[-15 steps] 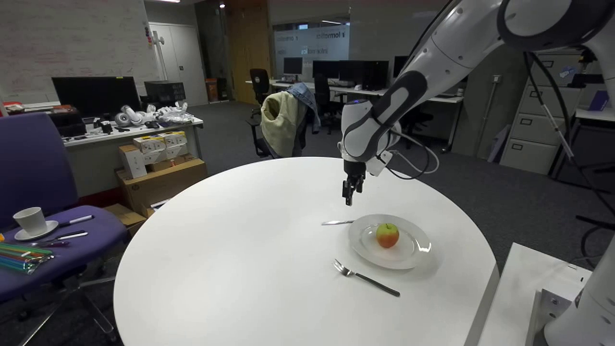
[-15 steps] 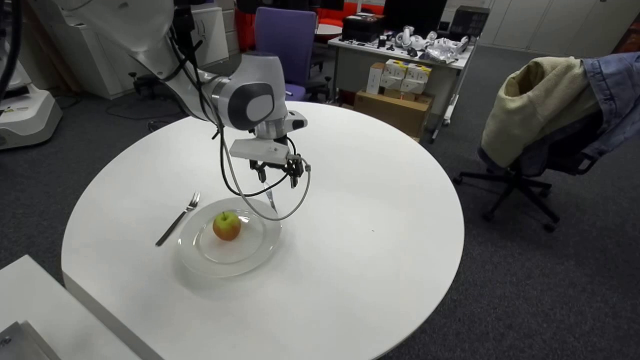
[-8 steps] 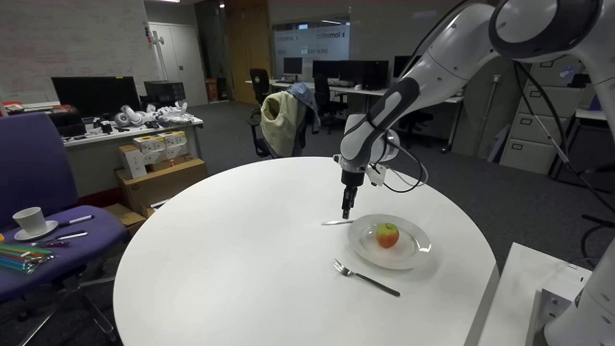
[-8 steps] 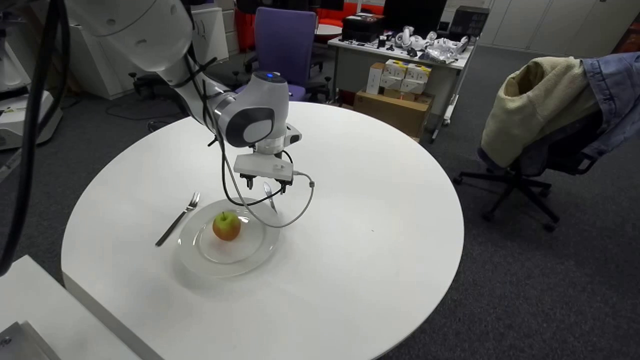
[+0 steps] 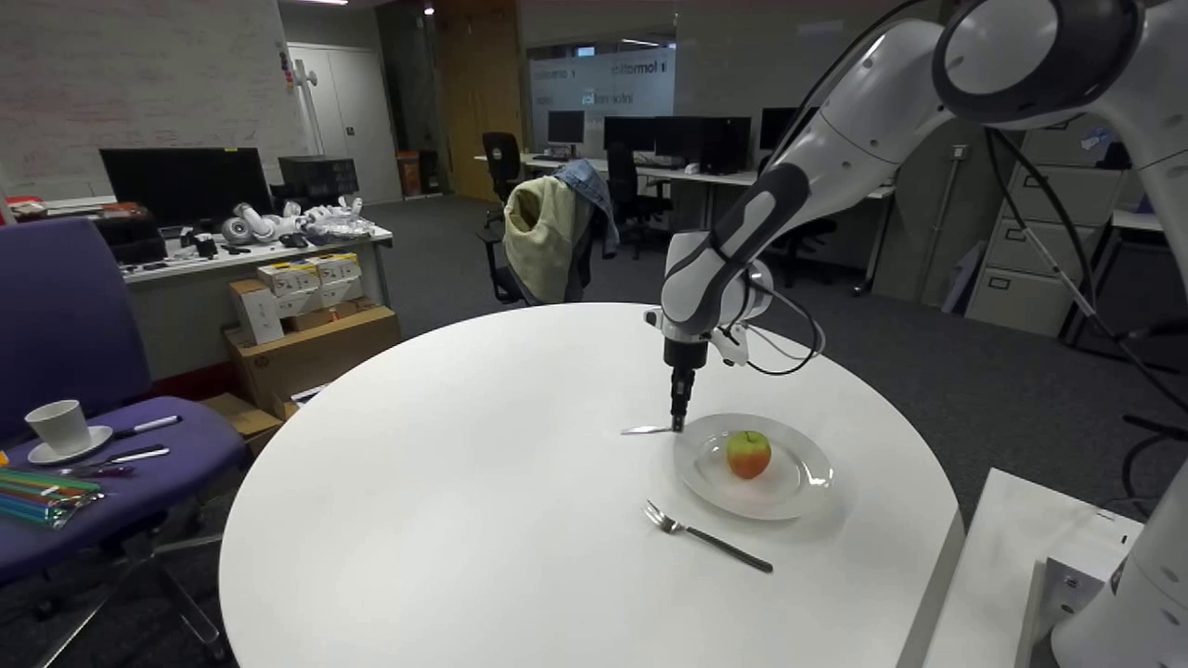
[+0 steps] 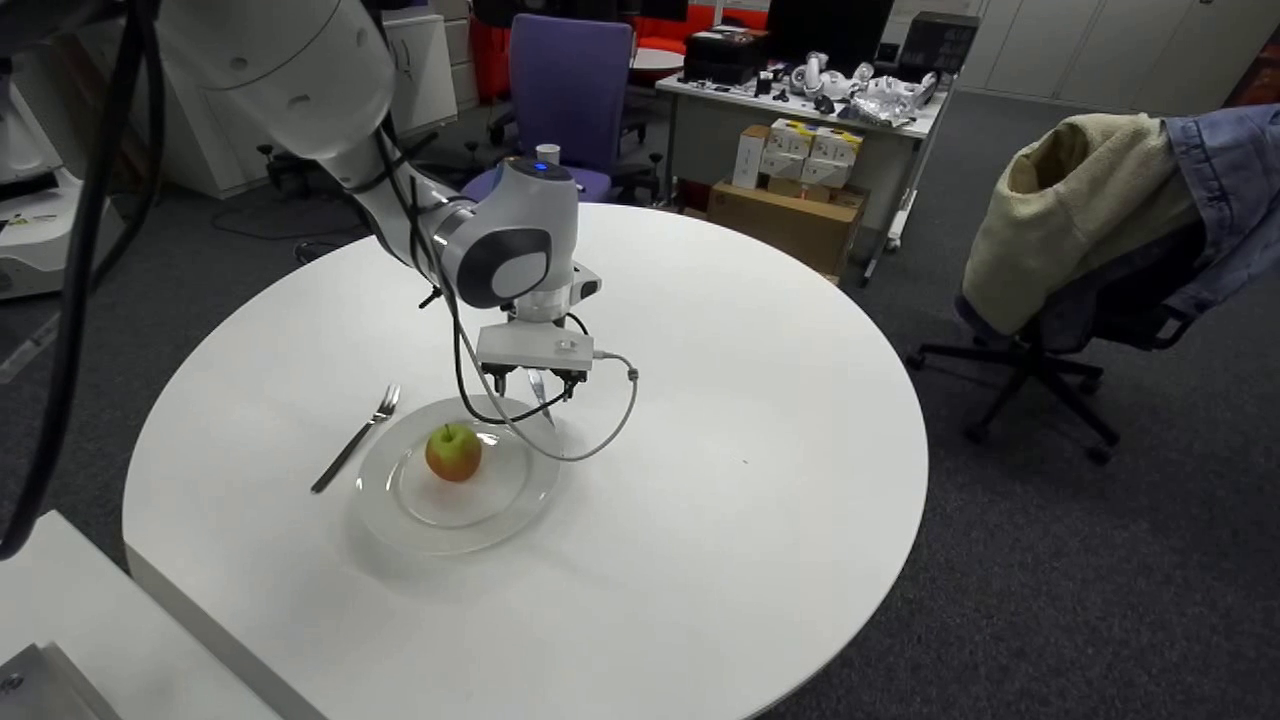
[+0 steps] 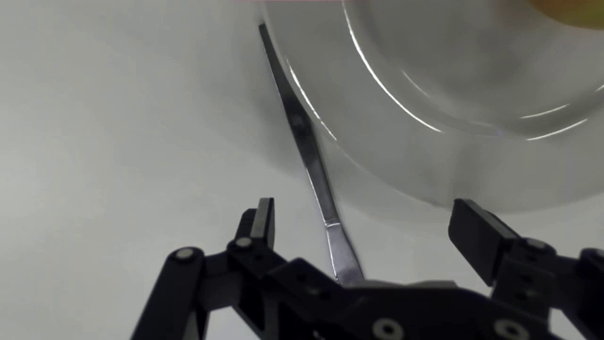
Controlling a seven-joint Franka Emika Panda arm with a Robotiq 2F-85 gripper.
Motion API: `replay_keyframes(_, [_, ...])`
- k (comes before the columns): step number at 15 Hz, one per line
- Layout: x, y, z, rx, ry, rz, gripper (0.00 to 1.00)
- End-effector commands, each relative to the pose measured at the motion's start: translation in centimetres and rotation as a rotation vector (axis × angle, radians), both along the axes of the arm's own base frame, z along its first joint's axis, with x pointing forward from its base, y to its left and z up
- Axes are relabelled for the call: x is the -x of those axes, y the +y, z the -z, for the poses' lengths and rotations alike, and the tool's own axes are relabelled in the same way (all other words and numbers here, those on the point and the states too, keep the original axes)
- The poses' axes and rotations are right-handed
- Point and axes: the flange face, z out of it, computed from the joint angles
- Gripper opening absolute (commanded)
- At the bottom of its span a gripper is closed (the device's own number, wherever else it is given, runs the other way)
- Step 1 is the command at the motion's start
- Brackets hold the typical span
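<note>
Near the plate (image 7: 401, 151), you are holding your claw (image 7: 363, 212) spread, the knife (image 7: 309, 146) showing between its fingers (image 7: 476, 238).

A slim, shiny metal knife (image 7: 309, 151) lies flat on the counter (image 7: 118, 165), handle (image 7: 283, 80) alongside the plate (image 7: 377, 146), blade (image 7: 344, 257) pointing away from it.

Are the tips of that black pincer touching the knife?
Apart: in the wrist view, table shows between the knife and each fingertip of the open gripper.
</note>
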Motion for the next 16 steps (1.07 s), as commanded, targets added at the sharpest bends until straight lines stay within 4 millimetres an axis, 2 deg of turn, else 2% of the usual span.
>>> replay_keyframes(1, [-0.4, -0.5, -0.5, 0.025, 0.011, -0.028, 1.00])
replay_keyframes(10, [-1.4, -0.3, -0.9, 0.031, 0.000, 0.014, 1.00])
replay_keyframes(16, [-2.7, 0.5, 0.9, 0.065, 0.024, 0.042, 1.00])
